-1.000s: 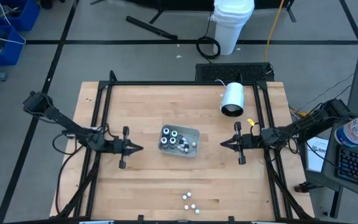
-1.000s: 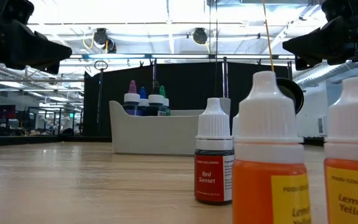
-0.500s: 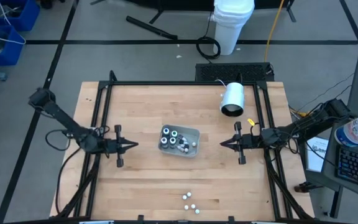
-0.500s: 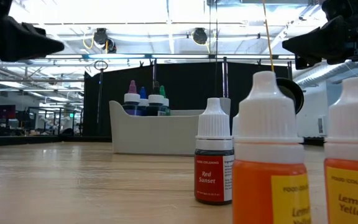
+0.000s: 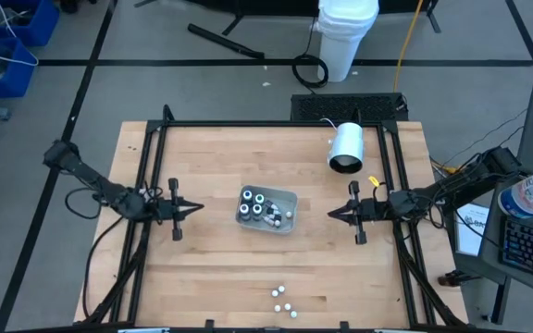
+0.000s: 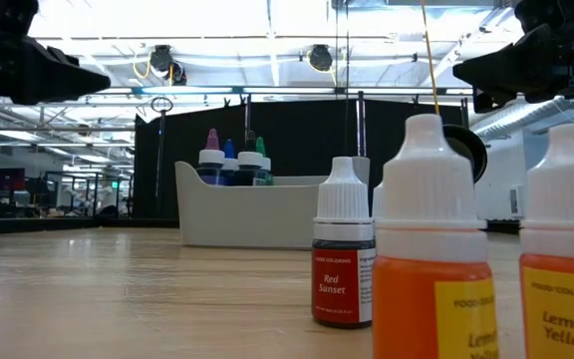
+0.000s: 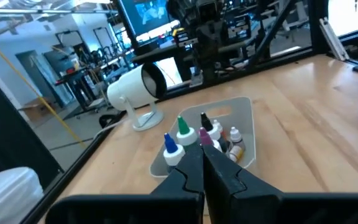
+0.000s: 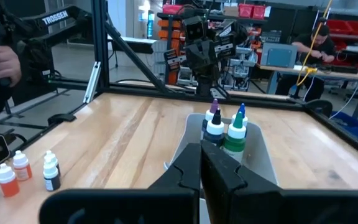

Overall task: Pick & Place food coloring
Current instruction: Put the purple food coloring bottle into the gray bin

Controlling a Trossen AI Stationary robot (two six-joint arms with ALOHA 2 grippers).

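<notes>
Food coloring, in tray: several small bottles (image 5: 259, 208) stand upright in the grey tray (image 5: 290, 198) near the table's middle; the wrist views show blue, green, purple and black tips.
Food coloring, loose: five white-capped bottles (image 5: 283, 299) stand on the bare wood by the table's near edge, well apart from the tray. The low view shows them close up: a "Red Sunset" bottle (image 6: 343, 257) and orange-filled ones (image 6: 431, 249) beside it.
Left gripper (image 5: 195, 209): over the table's left side, tip pointing at the tray, clear of it. Jaws pressed together, nothing between them.
Right gripper (image 5: 333, 213): over the table's right side, tip pointing at the tray from the opposite side, clear of it. Jaws pressed together, nothing held.
White cylinder (image 5: 346, 147): lies on its side on its stand at the far right of the table, dark open end toward the tray.
Table (image 5: 211, 268): pale wood planks inside a black frame.
</notes>
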